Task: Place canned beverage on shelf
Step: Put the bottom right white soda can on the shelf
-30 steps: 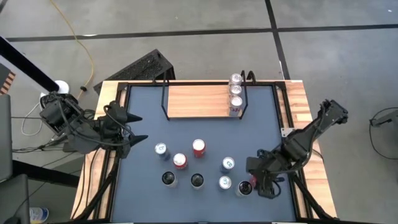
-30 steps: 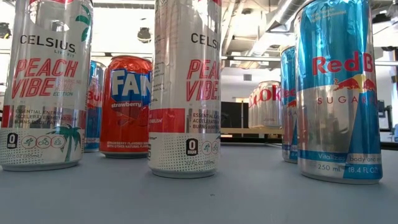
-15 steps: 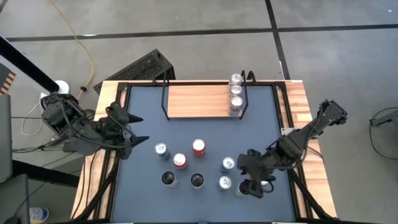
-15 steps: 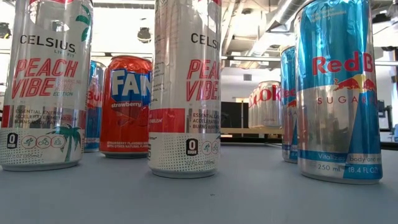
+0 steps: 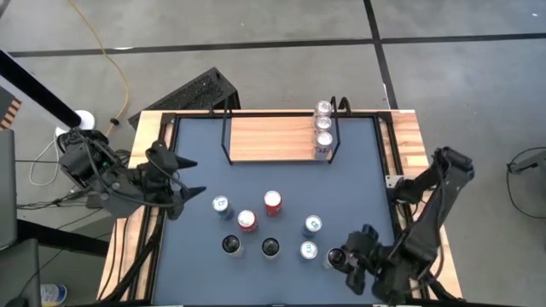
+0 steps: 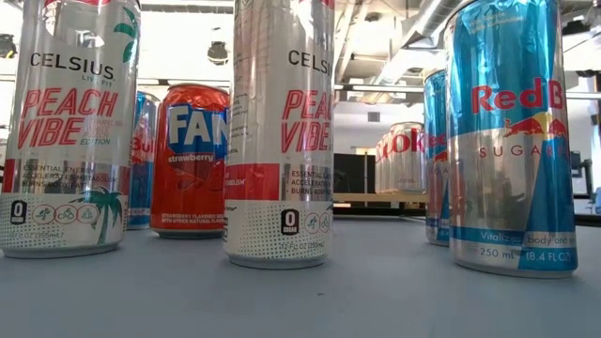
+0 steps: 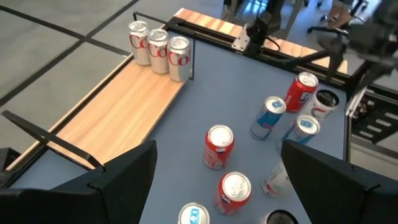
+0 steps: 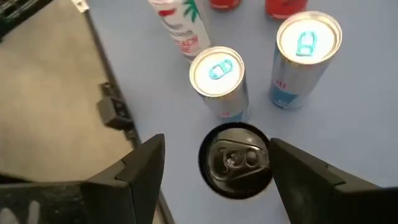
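Right gripper (image 8: 214, 171): drawn back toward the worktop's near edge, fingers wide, straddling the black-topped can (image 8: 236, 160); grasp pending. Left gripper (image 7: 214, 186): wide, idle.

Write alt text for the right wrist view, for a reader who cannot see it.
The right gripper hangs open above a black-topped can that stands on the grey table, one dark finger on each side of it. Beyond it stand two blue-topped cans, a white Celsius can and two red cans at the picture's edge.
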